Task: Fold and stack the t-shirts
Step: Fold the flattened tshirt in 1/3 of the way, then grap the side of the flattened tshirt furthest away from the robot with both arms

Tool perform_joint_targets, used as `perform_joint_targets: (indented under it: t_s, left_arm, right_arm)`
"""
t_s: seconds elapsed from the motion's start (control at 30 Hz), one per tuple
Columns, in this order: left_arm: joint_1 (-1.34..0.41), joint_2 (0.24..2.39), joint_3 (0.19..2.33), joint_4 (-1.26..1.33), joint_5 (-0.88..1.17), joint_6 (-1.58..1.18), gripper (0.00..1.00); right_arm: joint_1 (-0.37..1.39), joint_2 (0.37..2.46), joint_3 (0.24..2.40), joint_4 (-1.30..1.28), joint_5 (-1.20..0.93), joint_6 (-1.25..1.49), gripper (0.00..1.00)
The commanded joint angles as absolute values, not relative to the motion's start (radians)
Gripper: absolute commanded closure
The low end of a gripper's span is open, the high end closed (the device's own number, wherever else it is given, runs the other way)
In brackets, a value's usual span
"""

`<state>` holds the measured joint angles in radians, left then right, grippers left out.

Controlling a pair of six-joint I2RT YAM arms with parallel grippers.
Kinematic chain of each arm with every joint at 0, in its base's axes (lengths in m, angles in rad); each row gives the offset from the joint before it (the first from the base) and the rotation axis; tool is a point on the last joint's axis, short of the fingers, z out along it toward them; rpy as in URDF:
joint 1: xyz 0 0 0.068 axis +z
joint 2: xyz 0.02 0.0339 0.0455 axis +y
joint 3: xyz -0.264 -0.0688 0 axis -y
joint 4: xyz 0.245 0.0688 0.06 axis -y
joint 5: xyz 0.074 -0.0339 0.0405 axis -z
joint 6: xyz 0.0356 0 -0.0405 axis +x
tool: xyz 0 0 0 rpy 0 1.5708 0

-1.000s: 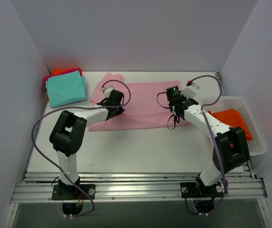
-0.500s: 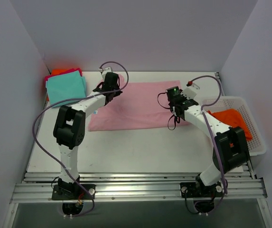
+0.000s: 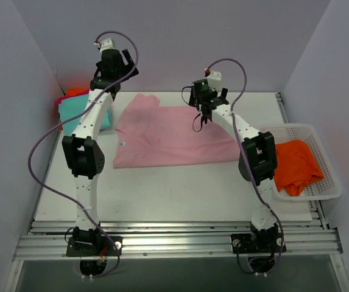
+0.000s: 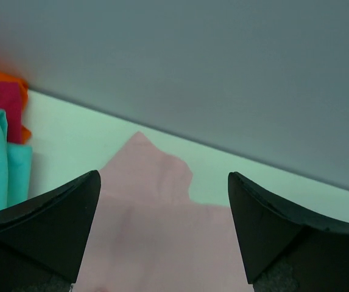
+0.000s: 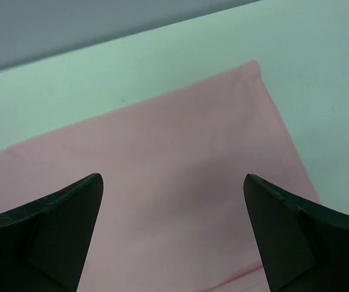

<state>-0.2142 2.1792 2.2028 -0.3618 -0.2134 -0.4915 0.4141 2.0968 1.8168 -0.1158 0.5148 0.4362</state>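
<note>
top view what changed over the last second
The left gripper and right gripper let go of the pink shirt and rose toward the back wall, jaws open. The pink shirt, the folded stack at back left and the orange shirt in the basket stayed put.

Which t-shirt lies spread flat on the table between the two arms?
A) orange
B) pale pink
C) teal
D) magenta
B: the pale pink t-shirt lies flat mid-table; the teal t-shirt sits folded at far left and an orange t-shirt is in the basket.
</note>
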Motion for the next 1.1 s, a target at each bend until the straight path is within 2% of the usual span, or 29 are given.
perform_joint_targets:
  t_s: [0.0,0.03,0.1,0.13,0.17,0.23,0.43,0.53,0.67,1.07]
  left_arm:
    - [-0.186,2.37,2.524,-0.693,-0.221,-0.436,0.06]
    - [-0.18,2.391,2.549,-0.699,-0.23,-0.42,0.06]
    - [-0.158,2.416,2.519,-0.652,-0.18,-0.423,0.06]
    - [-0.15,2.415,2.484,-0.599,-0.131,-0.401,0.06]
    - [-0.14,2.41,2.443,-0.478,-0.082,-0.381,0.06]
    - [-0.133,2.422,2.387,-0.398,0.0,-0.341,0.06]
    - [-0.083,2.681,2.675,-0.428,0.156,-0.392,0.06]
    - [-0.071,2.755,2.675,-0.312,0.241,-0.434,0.06]
    - [-0.071,2.832,2.706,-0.204,0.244,-0.475,0.06]
    - [-0.078,2.938,2.801,-0.167,0.17,-0.601,0.06]
  right_arm:
    - [0.402,2.169,1.948,-0.238,0.445,0.302,0.0]
    - [0.385,2.174,1.947,-0.221,0.308,0.301,0.0]
    - [0.336,2.157,1.86,-0.125,0.179,0.32,0.0]
    - [0.324,2.128,1.815,-0.065,0.053,0.318,0.0]
    - [0.315,2.115,1.778,0.042,0.02,0.316,0.0]
    - [0.307,2.096,1.726,0.092,0.011,0.308,0.0]
    - [0.282,2.037,1.675,0.135,0.011,0.302,0.0]
    - [0.265,1.976,1.596,0.202,-0.041,0.316,0.0]
    - [0.259,1.913,1.536,0.245,-0.035,0.314,0.0]
    - [0.241,1.775,1.448,0.293,-0.049,0.314,0.0]
